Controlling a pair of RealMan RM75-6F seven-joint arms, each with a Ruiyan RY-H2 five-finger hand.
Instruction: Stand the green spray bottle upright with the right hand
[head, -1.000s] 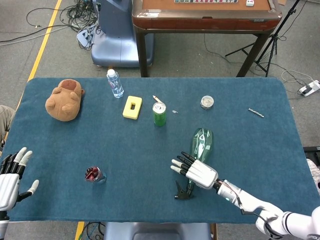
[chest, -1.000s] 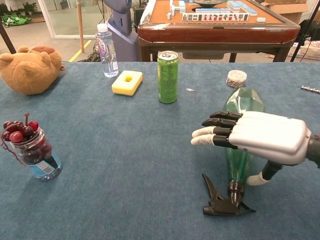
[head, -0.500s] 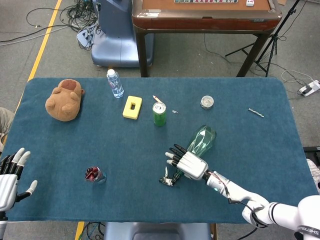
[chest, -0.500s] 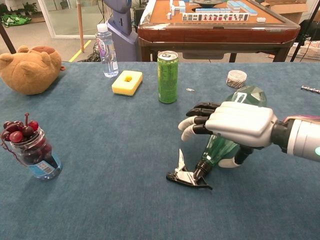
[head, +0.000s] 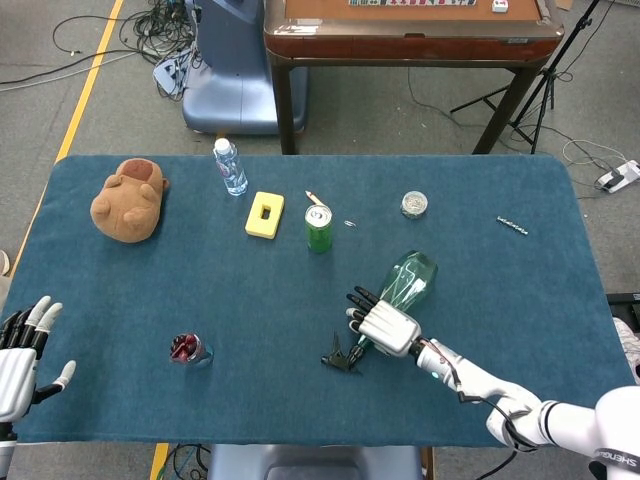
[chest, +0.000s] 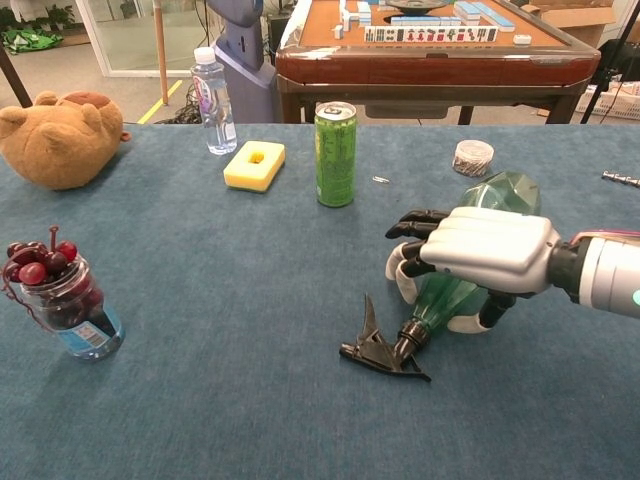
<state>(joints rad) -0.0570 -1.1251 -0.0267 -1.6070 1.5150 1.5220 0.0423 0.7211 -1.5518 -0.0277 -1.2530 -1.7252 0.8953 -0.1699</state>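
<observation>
The green spray bottle (head: 410, 276) lies on its side on the blue table, its base toward the far right and its black trigger head (head: 343, 356) toward the near left. My right hand (head: 385, 326) lies over the bottle's neck end. In the chest view the right hand (chest: 483, 250) has its fingers (chest: 412, 268) curled down over the bottle (chest: 503, 193) and its thumb under the other side, gripping it near the trigger head (chest: 384, 350). At the table's near left corner my left hand (head: 22, 352) holds nothing, fingers spread.
A green can (head: 318, 227), yellow sponge (head: 264, 214), water bottle (head: 230, 166) and plush bear (head: 130, 199) stand along the far half. A jar of cherries (head: 188, 349) sits near left. A small round tin (head: 414, 204) and a metal bit (head: 512, 225) lie far right.
The bottle has swung so its trigger head points near left instead of straight toward me. My right hand's fingers, stretched out before, have curled around the bottle.
</observation>
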